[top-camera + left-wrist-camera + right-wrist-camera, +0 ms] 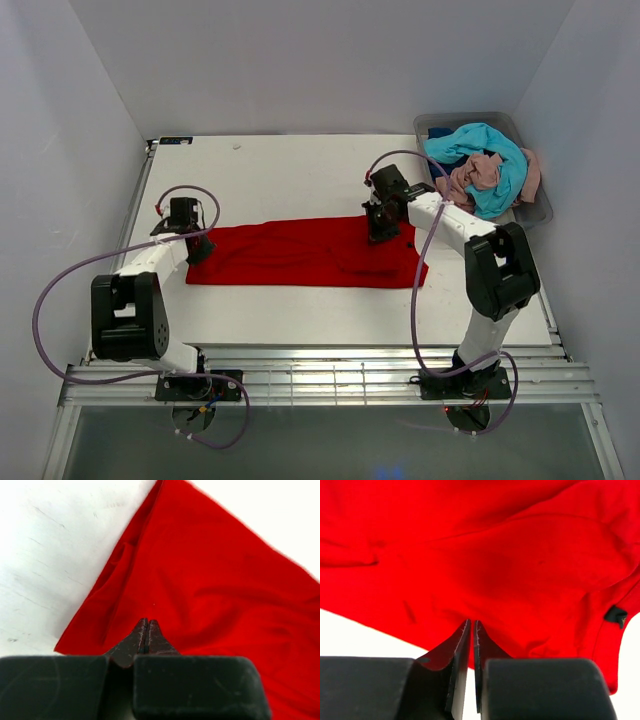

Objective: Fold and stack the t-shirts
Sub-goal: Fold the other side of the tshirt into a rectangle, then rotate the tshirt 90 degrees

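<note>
The red t-shirt (300, 255) lies flat on the white table (280, 170) as a long band running left to right across the middle, with soft creases along it. I see a small dark tag (616, 615) near one edge in the right wrist view.

The left gripper (197, 248) sits at the shirt's left end. In its wrist view the fingers (140, 640) are pressed tight together over the cloth, near a corner, and I can't tell whether any fabric is caught.

The right gripper (381, 232) is just above the far edge of the shirt, toward its right end. Its jaws stand almost together with only a thin slit, the tips at the cloth's edge, and any pinch is hidden from me.

At the table's far right corner, a clear grey bin (535, 210) holds a turquoise t-shirt (490, 150) heaped over a dusty pink t-shirt (475, 178).
</note>
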`<action>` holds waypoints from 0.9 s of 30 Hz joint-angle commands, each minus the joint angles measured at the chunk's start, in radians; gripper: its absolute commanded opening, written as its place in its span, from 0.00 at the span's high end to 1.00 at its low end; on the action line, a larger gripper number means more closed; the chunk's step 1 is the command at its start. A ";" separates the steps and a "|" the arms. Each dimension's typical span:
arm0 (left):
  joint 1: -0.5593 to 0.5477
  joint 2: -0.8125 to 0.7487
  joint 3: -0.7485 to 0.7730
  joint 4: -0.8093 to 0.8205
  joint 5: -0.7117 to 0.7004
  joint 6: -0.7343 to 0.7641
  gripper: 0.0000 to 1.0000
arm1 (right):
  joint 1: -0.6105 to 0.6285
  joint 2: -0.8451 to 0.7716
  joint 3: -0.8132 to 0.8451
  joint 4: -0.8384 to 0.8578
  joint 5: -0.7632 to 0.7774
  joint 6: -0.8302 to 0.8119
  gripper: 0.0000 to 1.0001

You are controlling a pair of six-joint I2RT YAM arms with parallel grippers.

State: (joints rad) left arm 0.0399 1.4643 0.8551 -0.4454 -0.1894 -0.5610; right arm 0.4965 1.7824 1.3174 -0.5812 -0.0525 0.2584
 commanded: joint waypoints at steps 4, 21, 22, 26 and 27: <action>0.000 0.093 -0.034 0.071 0.033 -0.005 1.00 | -0.041 0.087 0.006 -0.006 -0.009 -0.001 0.90; 0.106 0.119 -0.071 0.033 -0.044 0.029 1.00 | -0.145 0.184 -0.084 -0.051 -0.027 0.002 0.92; 0.126 0.120 -0.067 0.031 -0.042 0.033 1.00 | -0.166 0.187 -0.081 -0.057 -0.030 -0.002 0.92; 0.156 0.139 -0.042 0.031 -0.024 0.056 1.00 | -0.210 0.199 -0.049 -0.062 -0.053 -0.019 0.92; 0.156 0.143 -0.036 0.037 -0.015 0.064 1.00 | -0.216 0.212 -0.034 -0.063 -0.072 -0.024 0.92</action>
State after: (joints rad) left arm 0.1631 1.5703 0.8276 -0.3607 -0.1467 -0.5472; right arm 0.3286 1.9289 1.2812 -0.5797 -0.1947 0.2802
